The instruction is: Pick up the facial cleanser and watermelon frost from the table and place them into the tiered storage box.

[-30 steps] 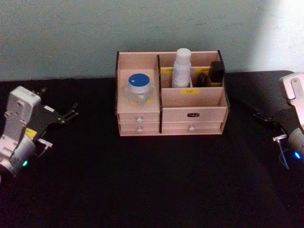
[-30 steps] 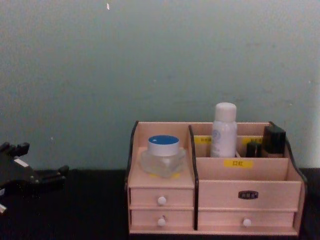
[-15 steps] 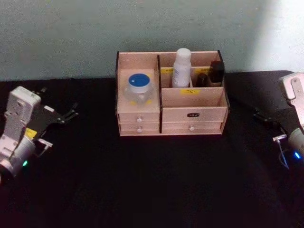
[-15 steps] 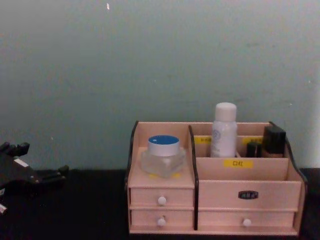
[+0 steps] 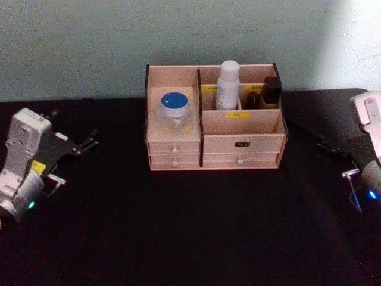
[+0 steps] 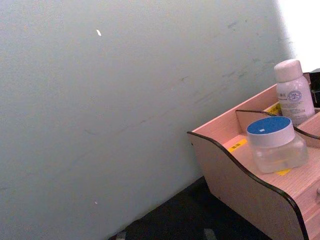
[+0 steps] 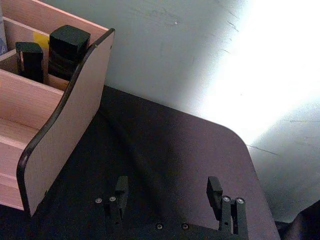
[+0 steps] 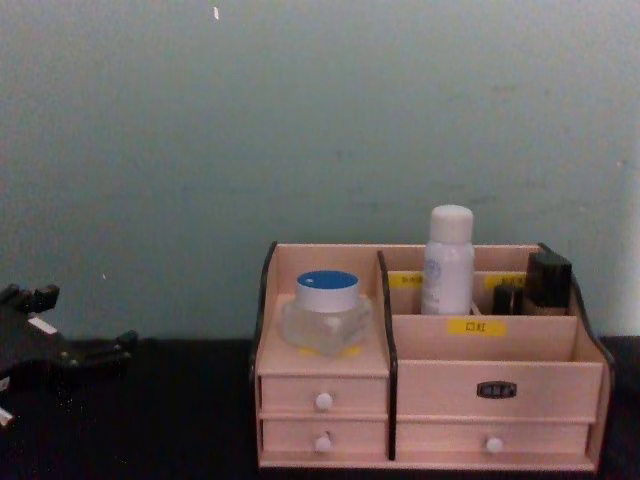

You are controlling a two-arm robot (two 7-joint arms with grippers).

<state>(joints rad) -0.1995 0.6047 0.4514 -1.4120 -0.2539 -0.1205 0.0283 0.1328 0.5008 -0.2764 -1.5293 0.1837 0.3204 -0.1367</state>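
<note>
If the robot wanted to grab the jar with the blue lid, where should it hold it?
Probably around the blue lid from straight above. The jar stands upright on the left shelf of the tiered storage box, with walls behind and beside it, so the top is the open way in. The round lid should fit between open jaws better than the wide glass body.

I see a pale green-grey wall (image 8: pixel 300 120) behind the black table (image 5: pixel 190 238). Bright light falls on the wall near the table's far right corner, which is rounded.

Dim, soft frames; bright glare upper right.
</note>
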